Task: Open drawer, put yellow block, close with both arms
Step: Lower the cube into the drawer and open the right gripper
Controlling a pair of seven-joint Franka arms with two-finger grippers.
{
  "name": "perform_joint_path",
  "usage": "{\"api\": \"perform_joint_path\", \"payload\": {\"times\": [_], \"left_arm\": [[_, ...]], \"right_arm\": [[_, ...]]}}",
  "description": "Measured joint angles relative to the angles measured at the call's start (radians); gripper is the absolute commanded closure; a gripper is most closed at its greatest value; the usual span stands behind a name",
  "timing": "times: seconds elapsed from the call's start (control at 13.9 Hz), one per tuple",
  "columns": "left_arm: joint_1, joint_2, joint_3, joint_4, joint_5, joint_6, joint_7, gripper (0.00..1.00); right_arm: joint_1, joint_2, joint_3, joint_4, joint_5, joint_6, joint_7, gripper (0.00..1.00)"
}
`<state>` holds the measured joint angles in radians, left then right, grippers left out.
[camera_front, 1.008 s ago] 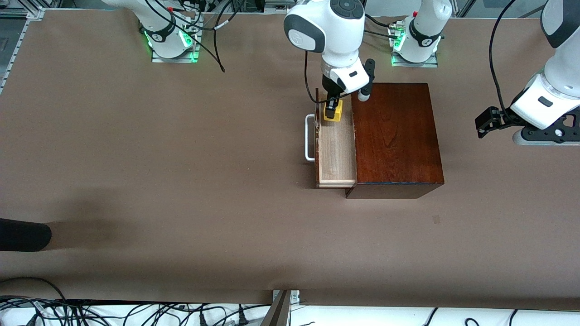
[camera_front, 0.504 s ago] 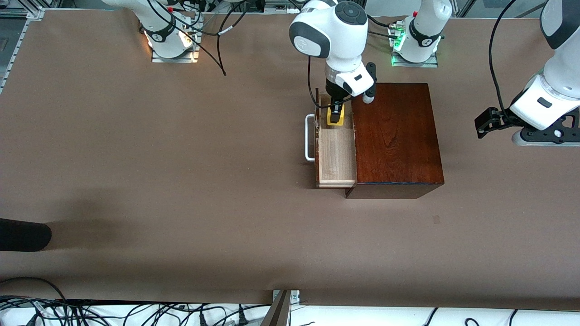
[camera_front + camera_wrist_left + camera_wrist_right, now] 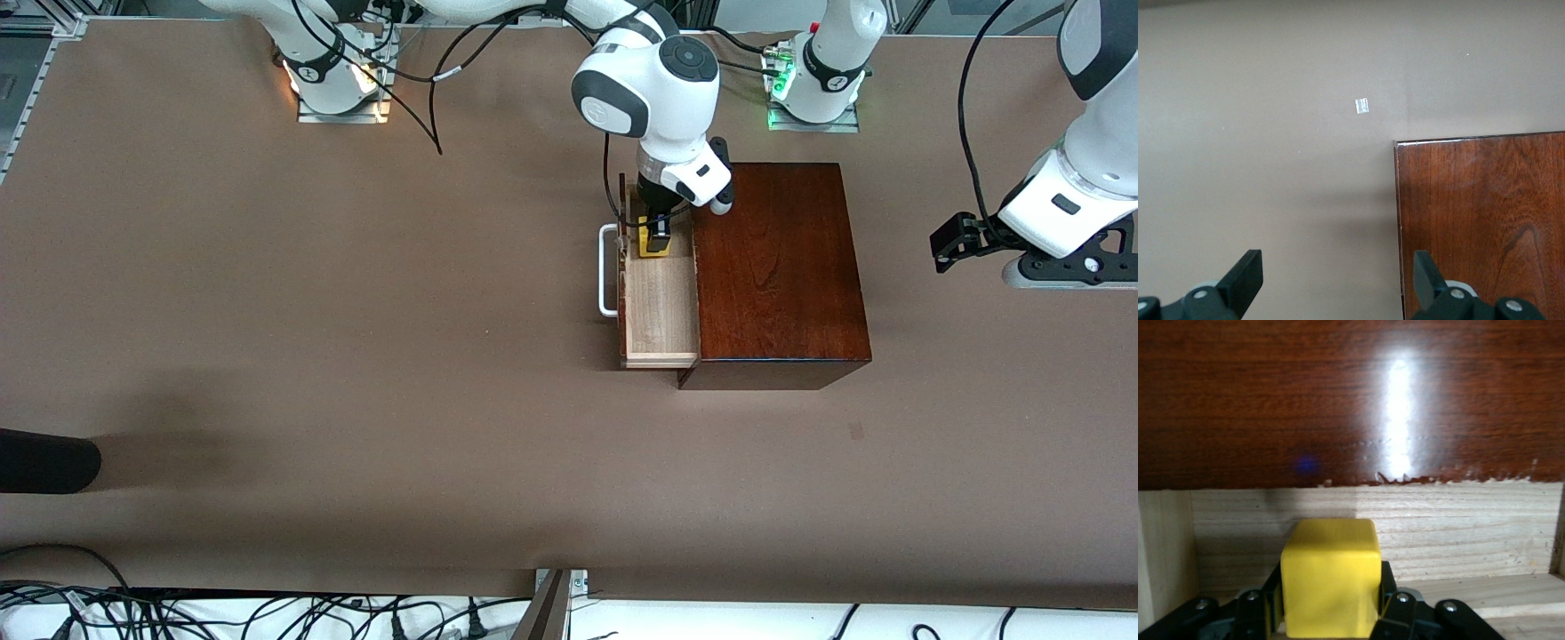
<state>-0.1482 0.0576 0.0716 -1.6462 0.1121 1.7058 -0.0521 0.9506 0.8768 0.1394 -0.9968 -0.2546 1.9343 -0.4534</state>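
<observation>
The drawer stands pulled out of the dark mahogany box, with its white handle toward the right arm's end. My right gripper is shut on the yellow block and holds it low inside the drawer, at the end farther from the front camera. In the right wrist view the block sits between the fingers, facing the pale tray wall. I cannot tell if it touches the floor. My left gripper waits open over the table beside the box.
A black object lies at the table's edge at the right arm's end. A small mark is on the table nearer to the front camera than the box. Cables run along the front edge.
My right gripper has come down with the yellow block, lower into the drawer. The left arm has barely moved.
</observation>
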Motion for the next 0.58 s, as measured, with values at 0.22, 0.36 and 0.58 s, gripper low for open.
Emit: {"api": "perform_joint_path", "payload": {"times": [0.22, 0.36, 0.58], "left_arm": [[0.0, 0.001, -0.001, 0.0, 0.0, 0.0, 0.009, 0.0], [0.0, 0.001, -0.001, 0.0, 0.0, 0.0, 0.034, 0.0], [0.0, 0.002, -0.001, 0.0, 0.0, 0.0, 0.044, 0.0]], "right_arm": [[0.0, 0.007, 0.0, -0.004, 0.0, -0.003, -0.002, 1.0], [-0.001, 0.011, -0.001, -0.011, 0.0, -0.003, -0.003, 1.0], [-0.001, 0.015, -0.001, -0.015, 0.0, -0.002, -0.004, 0.01]]}}
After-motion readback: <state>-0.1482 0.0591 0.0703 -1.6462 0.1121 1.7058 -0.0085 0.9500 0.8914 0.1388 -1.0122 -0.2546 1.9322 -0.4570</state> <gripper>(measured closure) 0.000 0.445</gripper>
